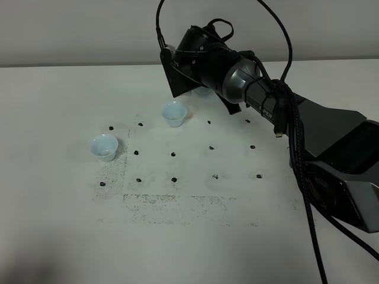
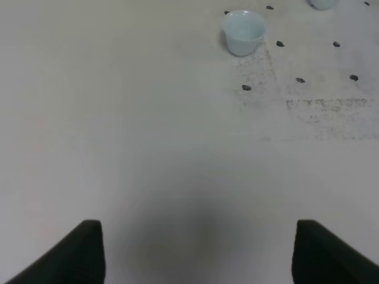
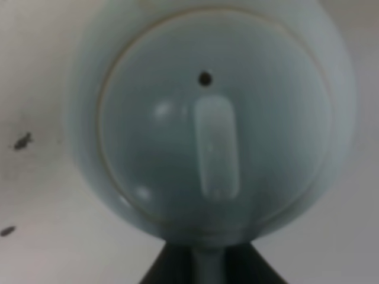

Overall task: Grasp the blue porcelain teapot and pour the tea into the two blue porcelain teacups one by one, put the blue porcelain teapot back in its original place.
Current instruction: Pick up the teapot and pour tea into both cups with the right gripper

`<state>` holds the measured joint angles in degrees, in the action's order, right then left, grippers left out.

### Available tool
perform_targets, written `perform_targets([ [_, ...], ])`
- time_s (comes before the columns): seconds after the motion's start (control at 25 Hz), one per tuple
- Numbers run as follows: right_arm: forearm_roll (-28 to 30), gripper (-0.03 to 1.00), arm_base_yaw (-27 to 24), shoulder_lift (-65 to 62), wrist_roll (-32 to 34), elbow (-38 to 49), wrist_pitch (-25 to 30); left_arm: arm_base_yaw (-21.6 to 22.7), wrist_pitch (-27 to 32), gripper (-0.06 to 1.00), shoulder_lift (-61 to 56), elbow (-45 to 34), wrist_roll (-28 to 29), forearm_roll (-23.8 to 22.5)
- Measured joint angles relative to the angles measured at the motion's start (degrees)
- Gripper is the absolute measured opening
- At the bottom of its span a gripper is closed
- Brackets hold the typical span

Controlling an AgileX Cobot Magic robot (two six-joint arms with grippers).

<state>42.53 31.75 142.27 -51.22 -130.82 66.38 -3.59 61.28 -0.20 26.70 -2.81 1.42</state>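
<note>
The blue porcelain teapot (image 3: 207, 118) fills the right wrict view from above, with its round lid and knob facing the camera. My right gripper (image 3: 207, 263) is shut on the teapot's handle, dark fingers on either side of it. In the exterior view the right arm's wrist (image 1: 207, 59) hides nearly all of the teapot; only a pale sliver (image 1: 203, 90) shows. One teacup (image 1: 174, 113) stands just in front and left of it, the other teacup (image 1: 105, 147) further left. My left gripper (image 2: 198, 254) is open over bare table, with a teacup (image 2: 243, 31) far ahead.
Black dot marks (image 1: 173, 154) form a grid on the white table (image 1: 59, 225), with a smudged patch (image 1: 172, 204) in front. The right arm's body and cables (image 1: 331, 160) fill the right side. A wall runs along the table's far edge.
</note>
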Motion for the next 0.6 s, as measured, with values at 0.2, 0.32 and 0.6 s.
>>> perform_targets([
  [0.2,0.6,0.09,0.6,0.0,-1.3,0.0,-0.2,0.0,0.0,0.66,0.0,0.0,0.0,-1.4],
  [0.32,1.0,0.09,0.9,0.0,-2.8,0.0,-0.3,0.0,0.0,0.66,0.0,0.0,0.0,-1.4],
  [0.6,1.0,0.09,1.8,0.1,-4.2,0.0,-0.4,0.0,0.0,0.66,0.0,0.0,0.0,-1.4],
])
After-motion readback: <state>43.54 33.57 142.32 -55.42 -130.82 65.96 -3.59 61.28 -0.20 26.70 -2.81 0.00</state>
